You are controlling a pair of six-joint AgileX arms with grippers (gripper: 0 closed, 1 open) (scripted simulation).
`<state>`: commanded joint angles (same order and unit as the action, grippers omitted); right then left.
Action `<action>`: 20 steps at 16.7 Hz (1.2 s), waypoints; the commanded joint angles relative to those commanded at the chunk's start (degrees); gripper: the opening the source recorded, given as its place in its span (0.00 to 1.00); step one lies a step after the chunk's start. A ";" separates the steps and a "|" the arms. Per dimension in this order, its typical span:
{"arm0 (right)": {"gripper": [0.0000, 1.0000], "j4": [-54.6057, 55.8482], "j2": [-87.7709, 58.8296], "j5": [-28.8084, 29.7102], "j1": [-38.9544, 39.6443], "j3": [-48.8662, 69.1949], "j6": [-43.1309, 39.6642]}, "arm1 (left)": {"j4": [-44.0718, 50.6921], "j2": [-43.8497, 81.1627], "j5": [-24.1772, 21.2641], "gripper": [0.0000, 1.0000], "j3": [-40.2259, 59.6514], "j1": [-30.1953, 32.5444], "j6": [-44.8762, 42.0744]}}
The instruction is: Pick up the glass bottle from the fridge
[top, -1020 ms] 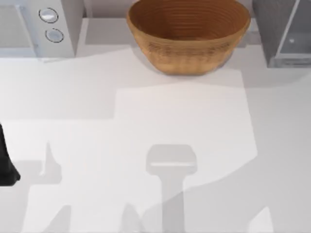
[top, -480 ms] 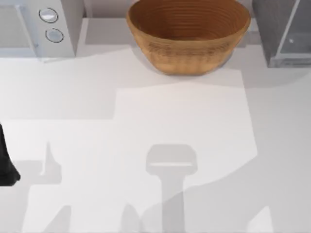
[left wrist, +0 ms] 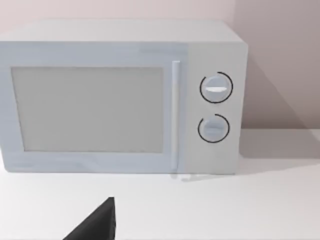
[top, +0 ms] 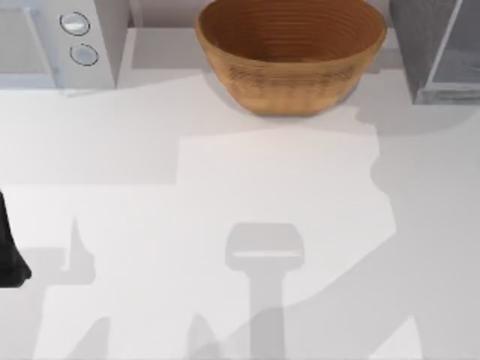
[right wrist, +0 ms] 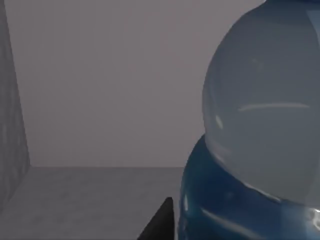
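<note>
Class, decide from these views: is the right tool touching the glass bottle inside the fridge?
Cannot tell. The right wrist view shows a dark fingertip right beside the glass bottle on the fridge floor, but neither contact nor a gap between them shows plainly.

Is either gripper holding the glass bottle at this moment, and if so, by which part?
Cannot be told. The right wrist view has the glass bottle very close inside the fridge, but no fingers closing on it. The left arm sits parked at the table's left edge.

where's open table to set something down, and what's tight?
Free: the wide white table in front of the woven bowl, from the left arm at the left edge across to the right edge. Crowded: the back row, white microwave, bowl, fridge. Inside the fridge, the glass bottle sits close against the right wrist camera.
</note>
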<state>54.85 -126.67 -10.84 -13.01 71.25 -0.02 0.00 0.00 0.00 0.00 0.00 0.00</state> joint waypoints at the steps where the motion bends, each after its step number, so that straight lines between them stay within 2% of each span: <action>1: 0.00 -1.30 1.10 0.00 -0.02 0.24 0.01 | 0.00 0.00 0.00 1.00 0.00 0.00 0.00; 9: 0.00 -1.23 4.08 -0.63 -0.03 -1.75 0.08 | 0.00 0.00 0.00 1.00 0.00 0.00 0.00; 16: 0.00 5.96 15.28 -2.94 -2.52 -21.56 0.20 | 0.00 0.00 0.00 1.00 0.00 0.00 0.00; 20: 0.00 8.13 18.01 -3.54 -3.34 -25.84 0.21 | 0.00 0.00 0.00 1.00 0.00 0.00 0.00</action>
<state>62.98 -108.66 -14.37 -16.34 45.41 0.19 0.00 0.00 0.00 0.00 0.00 0.00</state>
